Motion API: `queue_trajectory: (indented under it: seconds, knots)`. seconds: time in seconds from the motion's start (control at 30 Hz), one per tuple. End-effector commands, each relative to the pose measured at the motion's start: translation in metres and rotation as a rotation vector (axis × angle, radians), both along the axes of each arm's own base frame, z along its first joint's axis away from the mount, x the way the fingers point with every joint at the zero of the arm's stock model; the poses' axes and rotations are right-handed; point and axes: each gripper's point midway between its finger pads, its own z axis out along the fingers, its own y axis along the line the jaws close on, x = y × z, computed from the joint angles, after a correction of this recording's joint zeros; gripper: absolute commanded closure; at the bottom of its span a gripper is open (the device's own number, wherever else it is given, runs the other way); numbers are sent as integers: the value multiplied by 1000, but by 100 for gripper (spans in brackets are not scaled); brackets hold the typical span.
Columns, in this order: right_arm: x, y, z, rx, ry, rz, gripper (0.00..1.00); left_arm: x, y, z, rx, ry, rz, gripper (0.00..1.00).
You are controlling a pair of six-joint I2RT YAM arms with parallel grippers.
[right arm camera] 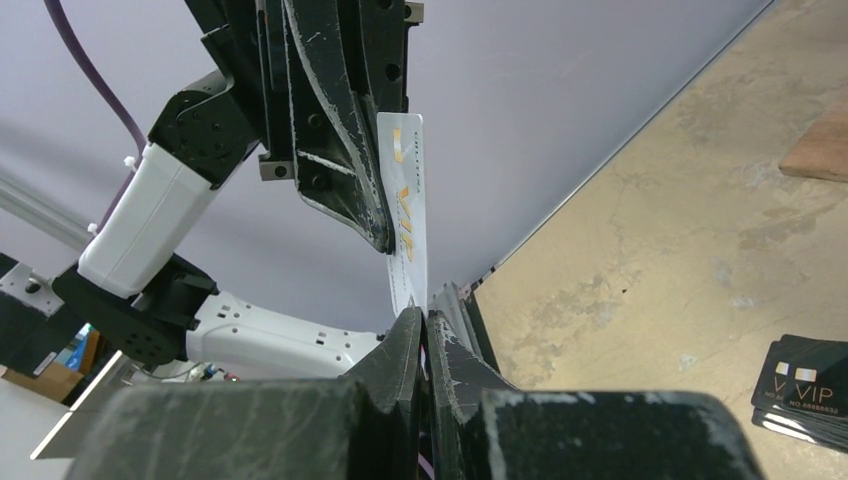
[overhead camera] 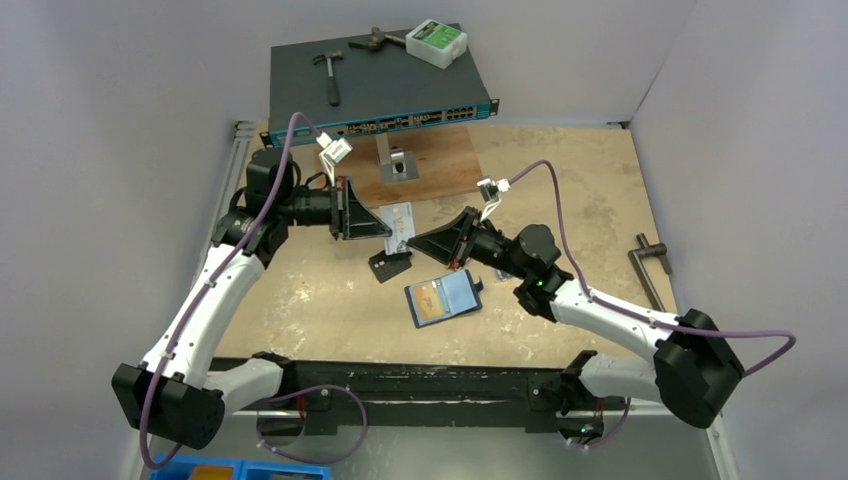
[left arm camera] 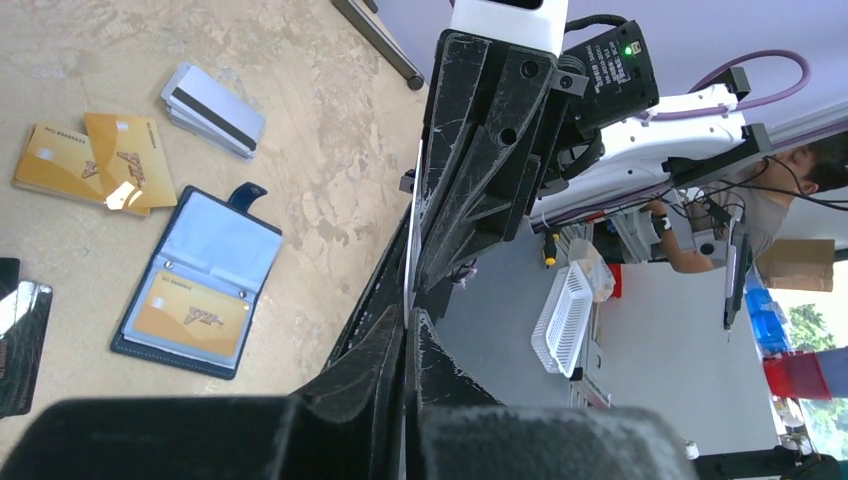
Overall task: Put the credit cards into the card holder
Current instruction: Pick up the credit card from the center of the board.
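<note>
Top external view: the left fingers (overhead camera: 365, 215) and the right fingers (overhead camera: 445, 240) meet tip to tip above the middle of the surface (overhead camera: 560, 200). Both are closed on one white VIP card (overhead camera: 401, 222), held off the surface between them. Just below that card lie the black cards (overhead camera: 390, 265). Nearer the arm bases the card holder (overhead camera: 443, 298) lies open and flat, below the right fingers and apart from them. A network switch (overhead camera: 400, 95) at the far edge carries a hammer (overhead camera: 328, 75) and a white box (overhead camera: 436, 42).

Left wrist view: the left fingers (left arm camera: 385, 365) are pressed together on the white VIP card (left arm camera: 412, 240), seen edge-on as a thin pale line. The right fingers (left arm camera: 470, 200) clamp the same card from the opposite end. On the surface to the left, the open card holder (left arm camera: 215, 245) shows a pocketed gold card (left arm camera: 190, 315). Beyond it lie two overlapping loose gold cards (left arm camera: 95, 160) and a stack of silver-grey cards (left arm camera: 212, 108) with a dark stripe.

Right wrist view: the right fingers (right arm camera: 400, 360) are closed on the lower edge of the white VIP card (right arm camera: 408, 200), which stands upright with gold print. The left fingers (right arm camera: 350, 180) grip its upper part. The black cards (right arm camera: 805, 395) lie at lower right, well apart from both.
</note>
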Motion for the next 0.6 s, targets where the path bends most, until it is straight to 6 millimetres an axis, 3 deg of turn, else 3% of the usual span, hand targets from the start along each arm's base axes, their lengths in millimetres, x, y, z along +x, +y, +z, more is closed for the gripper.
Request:
queue_trajectory:
  seconds: [0.0, 0.3, 0.57]
  knots:
    - [-12, 9, 25, 48, -68, 64, 100, -9, -2, 14, -42, -30, -48, 100]
    - [-16, 18, 61, 74, -145, 122, 86, -13, -2, 12, -45, -24, -65, 100]
    - [-21, 18, 62, 103, -124, 152, 98, -16, 2, 9, -24, -47, -46, 100]
